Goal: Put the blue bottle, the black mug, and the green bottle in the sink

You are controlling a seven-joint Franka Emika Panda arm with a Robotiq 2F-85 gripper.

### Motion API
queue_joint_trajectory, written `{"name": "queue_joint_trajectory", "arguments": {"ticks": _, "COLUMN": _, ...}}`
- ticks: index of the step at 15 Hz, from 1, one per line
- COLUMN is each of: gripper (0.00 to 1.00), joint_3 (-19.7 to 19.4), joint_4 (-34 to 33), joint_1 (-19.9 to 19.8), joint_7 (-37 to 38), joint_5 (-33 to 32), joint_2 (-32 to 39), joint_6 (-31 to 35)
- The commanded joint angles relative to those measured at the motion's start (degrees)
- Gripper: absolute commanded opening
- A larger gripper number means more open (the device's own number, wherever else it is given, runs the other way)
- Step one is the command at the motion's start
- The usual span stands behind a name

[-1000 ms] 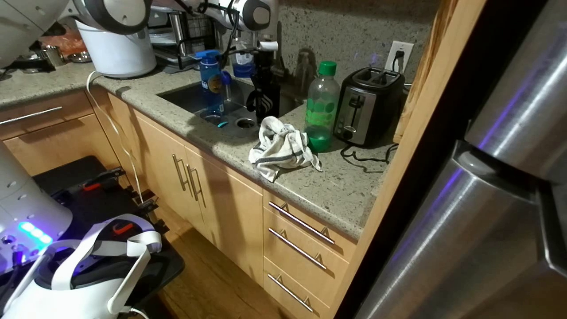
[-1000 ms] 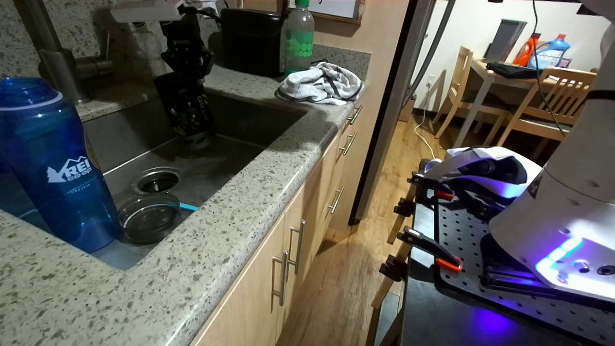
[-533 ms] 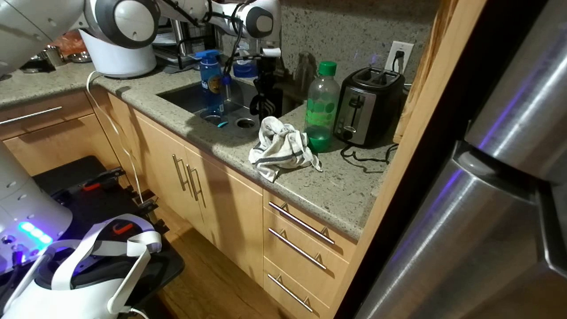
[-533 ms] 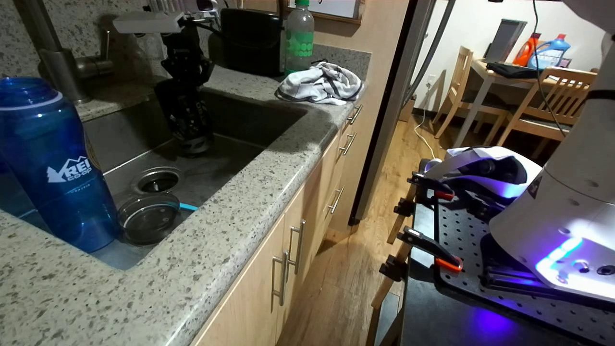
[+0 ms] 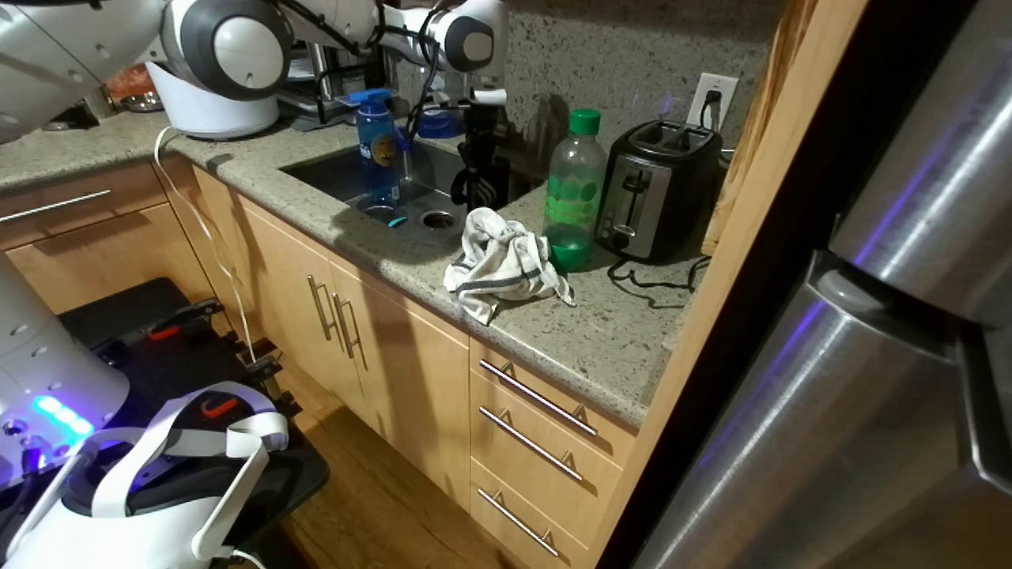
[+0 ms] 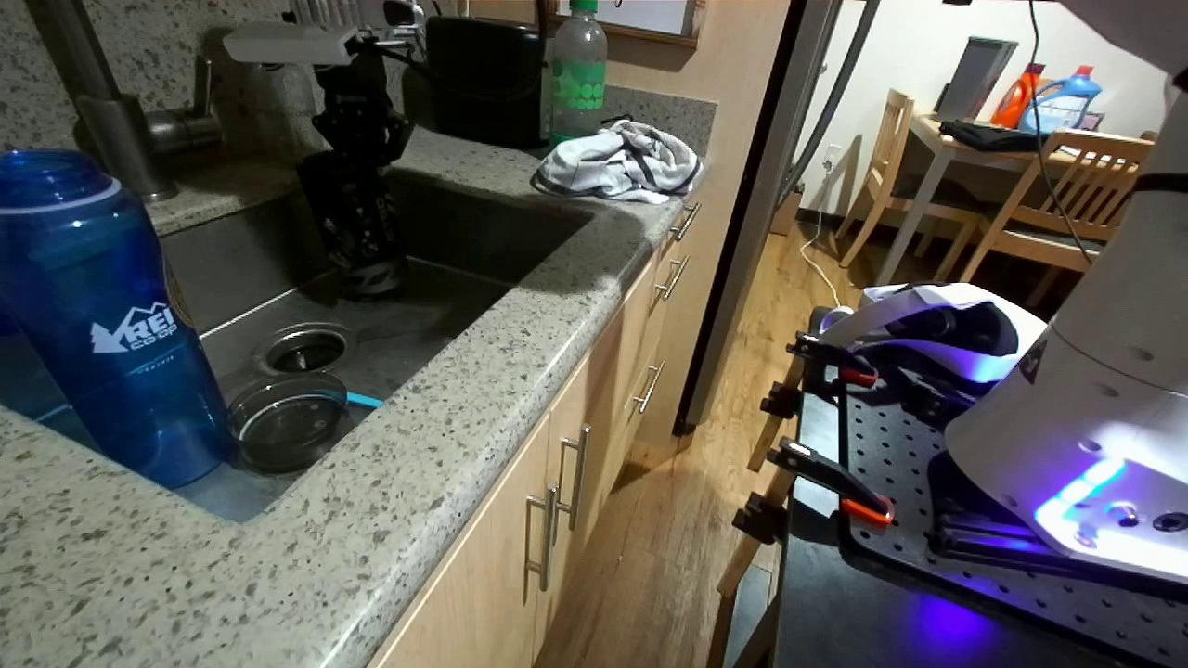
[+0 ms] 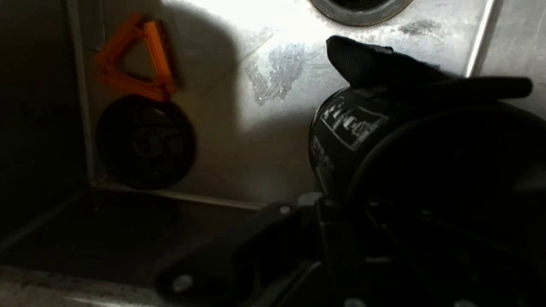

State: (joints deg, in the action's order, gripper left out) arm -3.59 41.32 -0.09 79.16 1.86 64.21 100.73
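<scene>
Counter (image 5: 589, 356): speckled. Sink (image 6: 501, 223): steel, set into the counter. Toaster (image 5: 636, 197): on the counter. Green bottle (image 5: 572, 194): on the counter, just beside the toaster; long axis vertical, cap up. Blue bottle (image 6: 121, 325): in the sink; long axis near vertical, base down. Black mug (image 6: 353, 221): inside the sink; long axis near upright, mouth up, handle toward the drain (image 6: 304, 353); contact with the sink floor cannot be told. Fingers (image 7: 279, 219): closed on the mug near its mouth.
</scene>
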Motion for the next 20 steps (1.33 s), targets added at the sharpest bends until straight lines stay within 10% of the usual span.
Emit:
{"name": "queue_joint_trajectory", "arguments": {"ticks": 1, "gripper": 0.02, "joint_3": 1.7, "joint_4": -3.8, "joint_1": -1.2, "joint_7": -0.2, "joint_5": 2.3, "joint_2": 2.9, "joint_6": 0.2}}
{"name": "queue_joint_trajectory", "arguments": {"ticks": 16, "gripper": 0.06, "joint_3": 1.5, "joint_4": -1.7, "joint_1": -2.2, "joint_7": -0.2, "joint_5": 1.8, "joint_2": 2.3, "joint_6": 1.7}}
{"name": "queue_joint_trajectory", "arguments": {"ticks": 17, "gripper": 0.31, "joint_3": 1.5, "joint_4": -1.7, "joint_1": -2.2, "joint_7": -0.2, "joint_5": 1.8, "joint_2": 2.3, "joint_6": 1.7}}
{"name": "queue_joint_trajectory", "arguments": {"ticks": 20, "gripper": 0.45, "joint_3": 1.6, "joint_4": -1.4, "joint_1": -2.3, "joint_7": -0.4, "joint_5": 1.9, "joint_2": 1.8, "joint_6": 1.6}}
